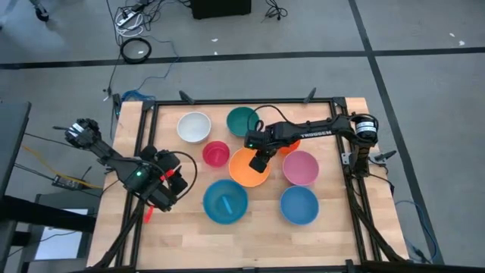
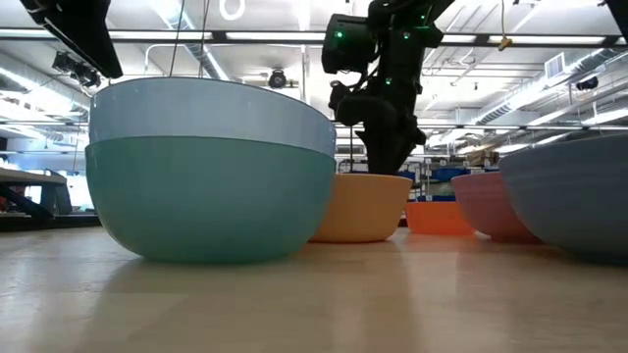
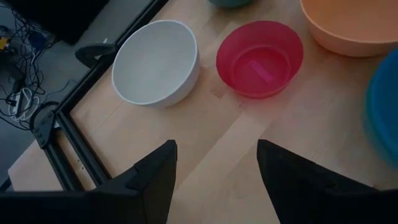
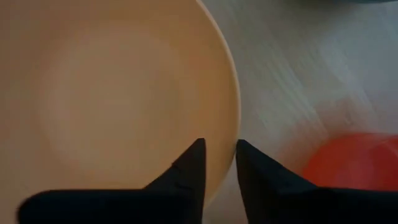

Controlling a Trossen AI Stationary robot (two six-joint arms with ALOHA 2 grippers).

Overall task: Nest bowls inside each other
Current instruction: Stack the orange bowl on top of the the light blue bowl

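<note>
Overhead camera: looks straight down on the whole table (image 1: pixel 189 235) from well above. Low camera: at tabletop level, facing the room, closest to the blue bowl (image 2: pixel 211 172). Left wrist camera: angled down, near the white bowl (image 3: pixel 155 62). Right wrist camera: very close above the orange-yellow bowl (image 4: pixel 112 93), a bowl that also shows in the overhead, low and left wrist views.

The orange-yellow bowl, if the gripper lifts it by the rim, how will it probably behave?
The orange-yellow bowl looks like thin plain plastic, so probably light and stiff. The right gripper straddles only one edge of its rim, so it may tilt. Its smooth wall could slip.
</note>
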